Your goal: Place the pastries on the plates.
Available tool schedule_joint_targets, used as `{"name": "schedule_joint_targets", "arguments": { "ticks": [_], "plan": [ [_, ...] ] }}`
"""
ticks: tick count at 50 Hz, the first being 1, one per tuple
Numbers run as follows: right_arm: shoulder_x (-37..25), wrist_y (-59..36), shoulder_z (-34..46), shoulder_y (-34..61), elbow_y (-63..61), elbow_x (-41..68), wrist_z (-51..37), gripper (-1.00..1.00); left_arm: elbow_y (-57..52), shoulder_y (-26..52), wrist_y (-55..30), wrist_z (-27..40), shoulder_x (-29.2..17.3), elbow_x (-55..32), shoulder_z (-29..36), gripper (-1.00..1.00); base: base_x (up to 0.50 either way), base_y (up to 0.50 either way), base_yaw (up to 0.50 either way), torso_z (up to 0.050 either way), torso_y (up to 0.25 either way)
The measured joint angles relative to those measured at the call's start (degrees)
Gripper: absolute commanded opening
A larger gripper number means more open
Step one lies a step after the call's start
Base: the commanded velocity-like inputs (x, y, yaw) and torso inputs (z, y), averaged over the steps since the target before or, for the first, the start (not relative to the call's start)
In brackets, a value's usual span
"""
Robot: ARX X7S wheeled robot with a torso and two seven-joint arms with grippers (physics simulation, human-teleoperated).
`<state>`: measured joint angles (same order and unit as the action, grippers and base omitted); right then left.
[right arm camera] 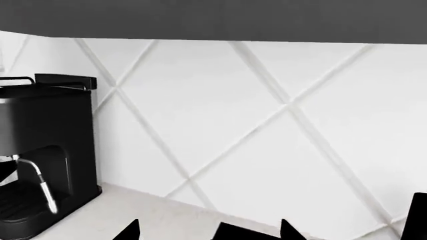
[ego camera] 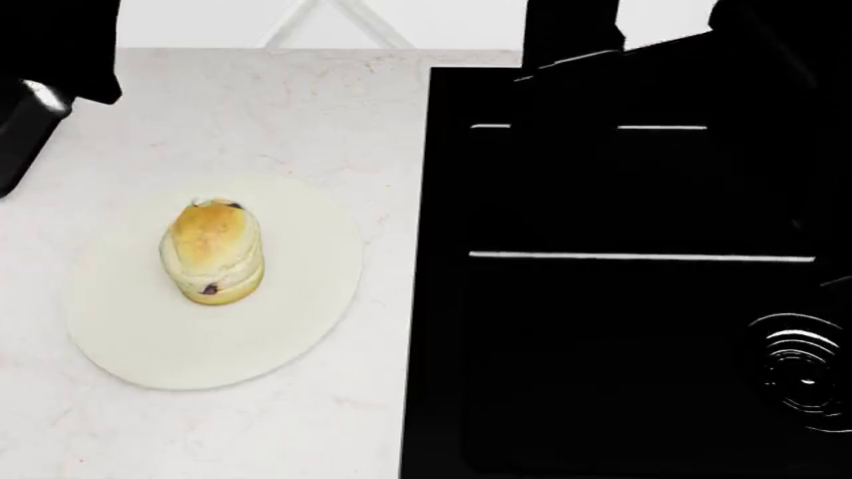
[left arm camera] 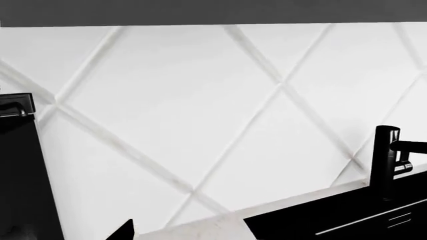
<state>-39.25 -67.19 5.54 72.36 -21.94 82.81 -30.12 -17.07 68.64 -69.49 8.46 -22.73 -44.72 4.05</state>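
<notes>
The small pale-yellow bun [ego camera: 212, 250] with dark berry spots stands upright on a round off-white plate [ego camera: 306, 299] on the marble counter, left of the sink in the head view. The crusty loaf and the second plate are out of view. Neither wrist view shows a pastry or a plate. My right gripper [right arm camera: 210, 234] is open and empty, both dark fingertips [right arm camera: 130, 232] showing, and it faces the tiled wall. My left gripper [left arm camera: 210, 235] shows one fingertip [left arm camera: 123, 231] set wide; the other is lost against the black sink. It holds nothing and also faces the wall.
A black sink [ego camera: 639, 299] with a drain [ego camera: 805, 369] fills the right of the head view. A black faucet [left arm camera: 387, 160] stands at its back. A black coffee machine [right arm camera: 47, 150] stands at the counter's back left [ego camera: 40, 60]. White diamond-tiled wall [left arm camera: 200, 100] behind.
</notes>
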Motion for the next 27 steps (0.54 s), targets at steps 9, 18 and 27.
{"name": "schedule_joint_targets", "arguments": {
  "ticks": [9, 18, 27],
  "plan": [
    [0.56, -0.63, 1.17, 5.62, 2.00, -0.24, 0.61, 1.00, 0.09, 4.06, -1.92, 0.85, 0.57, -1.15, -0.25, 1.00, 0.00, 0.00, 0.00, 0.000, 0.000],
    [0.91, -0.76, 2.15, 9.23, 2.81, -0.96, 1.15, 1.00, -0.37, 5.95, -2.82, 1.40, 0.83, -1.97, -0.29, 1.00, 0.00, 0.00, 0.00, 0.000, 0.000],
    [0.47, 0.31, 2.80, 9.35, 1.62, -3.32, 1.64, 1.00, -1.37, 5.79, -2.82, 2.01, 1.19, -2.44, -0.13, 1.00, 0.00, 0.00, 0.00, 0.000, 0.000]
  ]
}}
